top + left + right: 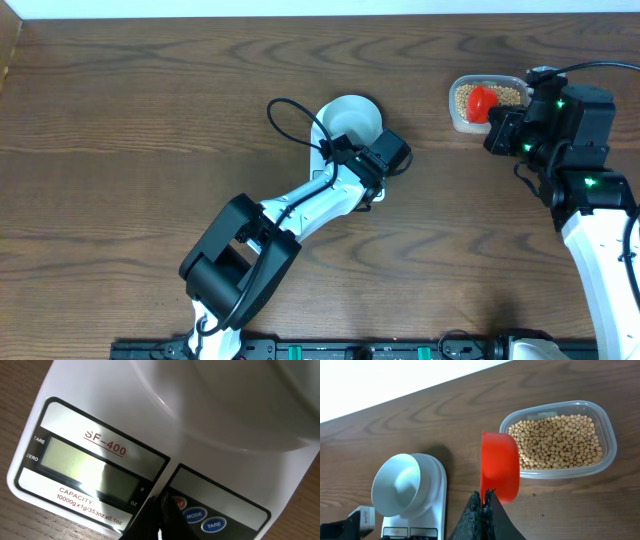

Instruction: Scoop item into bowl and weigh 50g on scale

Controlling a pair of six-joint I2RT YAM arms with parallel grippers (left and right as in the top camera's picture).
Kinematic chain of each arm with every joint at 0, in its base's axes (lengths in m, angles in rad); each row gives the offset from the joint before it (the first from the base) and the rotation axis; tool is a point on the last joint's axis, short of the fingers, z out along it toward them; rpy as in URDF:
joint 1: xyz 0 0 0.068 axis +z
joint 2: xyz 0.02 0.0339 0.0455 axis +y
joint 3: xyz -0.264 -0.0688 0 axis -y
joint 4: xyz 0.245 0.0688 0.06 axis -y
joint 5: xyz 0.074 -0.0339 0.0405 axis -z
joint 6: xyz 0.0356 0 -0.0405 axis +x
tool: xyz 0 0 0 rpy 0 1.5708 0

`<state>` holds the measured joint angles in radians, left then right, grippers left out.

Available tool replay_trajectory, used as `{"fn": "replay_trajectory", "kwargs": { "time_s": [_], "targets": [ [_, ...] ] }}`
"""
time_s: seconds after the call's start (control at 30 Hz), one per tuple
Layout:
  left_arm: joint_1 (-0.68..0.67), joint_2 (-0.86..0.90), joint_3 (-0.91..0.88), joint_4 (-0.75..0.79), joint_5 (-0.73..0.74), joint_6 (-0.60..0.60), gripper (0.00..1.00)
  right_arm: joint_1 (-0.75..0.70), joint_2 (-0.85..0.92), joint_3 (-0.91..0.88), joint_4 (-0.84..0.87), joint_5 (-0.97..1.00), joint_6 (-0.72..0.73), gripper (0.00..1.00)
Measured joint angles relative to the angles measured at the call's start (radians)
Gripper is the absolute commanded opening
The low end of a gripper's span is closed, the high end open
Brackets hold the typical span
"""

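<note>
Left fingers (152,521): pressed together, holding nothing, tips down on the scale's control panel at the red button beside MODE (194,515) and TARE (214,525).
Right fingers (478,516): clamped on the red scoop (499,467), which is held up in the air.
Beans (560,442): all lying in the clear tub (570,472), at the worktop's (150,120) far right.
Bowl (350,118): sitting on the scale, hollow side up, interior bare white.
Scale (75,390): flat on the worktop, near its middle, well apart from the tub; 1 grey display (85,462) faces the left arm.
</note>
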<state>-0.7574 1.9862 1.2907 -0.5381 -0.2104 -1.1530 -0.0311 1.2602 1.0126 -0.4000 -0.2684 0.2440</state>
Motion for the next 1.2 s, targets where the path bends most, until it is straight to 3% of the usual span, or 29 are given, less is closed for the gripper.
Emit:
{"fn": "replay_trajectory", "kwargs": {
  "time_s": [1.2],
  "targets": [
    [0.000, -0.004, 0.000, 0.014, -0.002, 0.001, 0.07, 0.000, 0.000, 0.000, 0.010, 0.000, 0.000, 0.01]
  ]
}}
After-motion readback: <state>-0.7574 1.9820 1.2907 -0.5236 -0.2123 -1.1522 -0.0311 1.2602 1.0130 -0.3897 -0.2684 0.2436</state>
